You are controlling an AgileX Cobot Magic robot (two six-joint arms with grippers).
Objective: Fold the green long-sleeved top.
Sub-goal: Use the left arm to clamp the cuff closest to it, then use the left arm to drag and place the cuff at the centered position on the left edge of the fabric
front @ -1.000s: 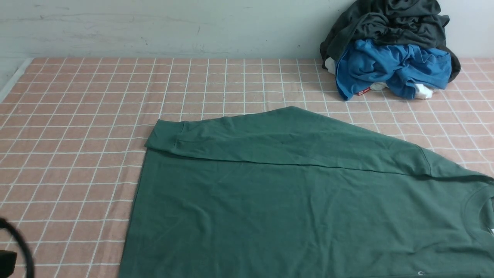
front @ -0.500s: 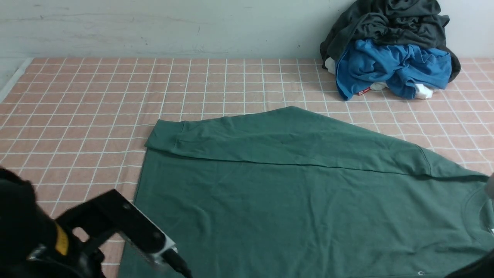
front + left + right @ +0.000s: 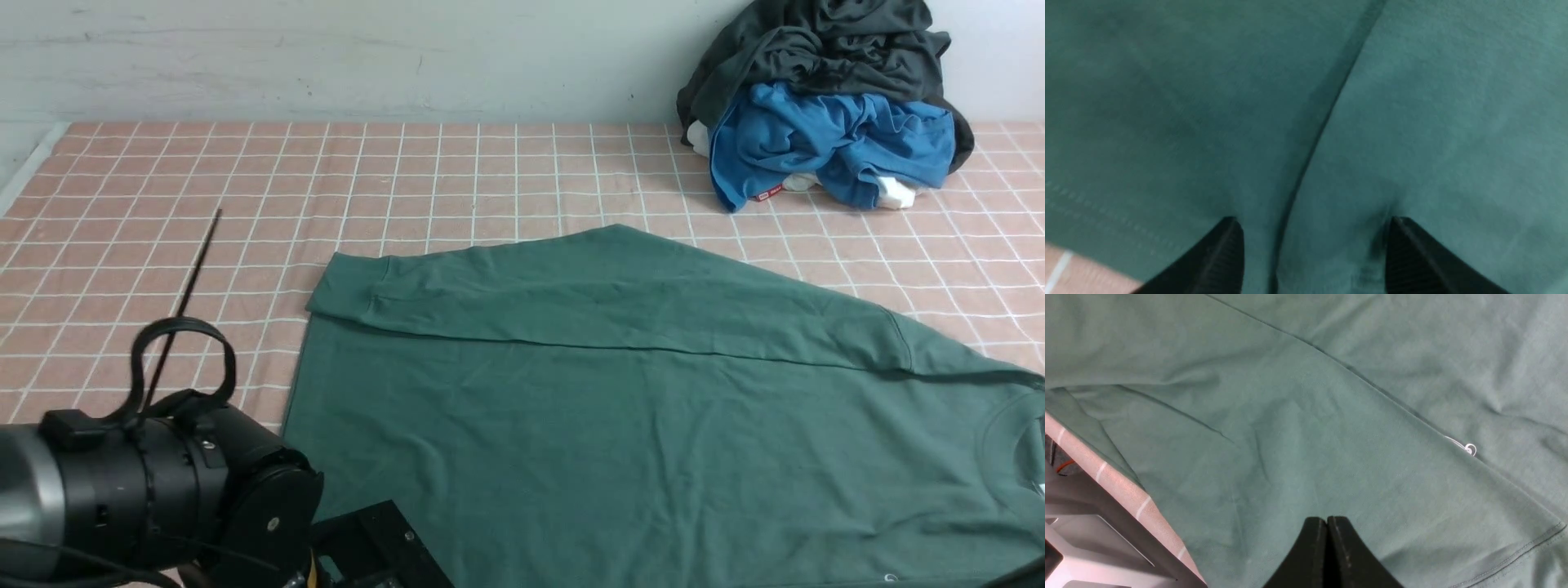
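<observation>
We have the green long-sleeved top (image 3: 522,457) laid flat on the pink checked counter (image 3: 163,196), filling the front view from the centre down through 6 o'clock and out to 4 o'clock. Its far sleeve (image 3: 604,302) lies over the body along the far edge, cuff (image 3: 347,286) at 9 o'clock. Neckline (image 3: 1000,457) at 4 o'clock, partly cut off by the frame.

Left arm (image 3: 163,482) reaches in from 8 o'clock. We see the left tool (image 3: 1316,232) open in its wrist view, fingertips apart, green fabric between and behind them, a fold edge running through the gap; we can't tell if it touches.

Right tool (image 3: 1327,526) is closed, fingertips together, over green fabric, nothing visible gripped. A bit of white thread (image 3: 1470,449) shows at a fold edge there.

At 2 o'clock we note a clothes pile: dark garment (image 3: 841,49) on top, blue garment (image 3: 824,147) with red tag (image 3: 768,193) below
</observation>
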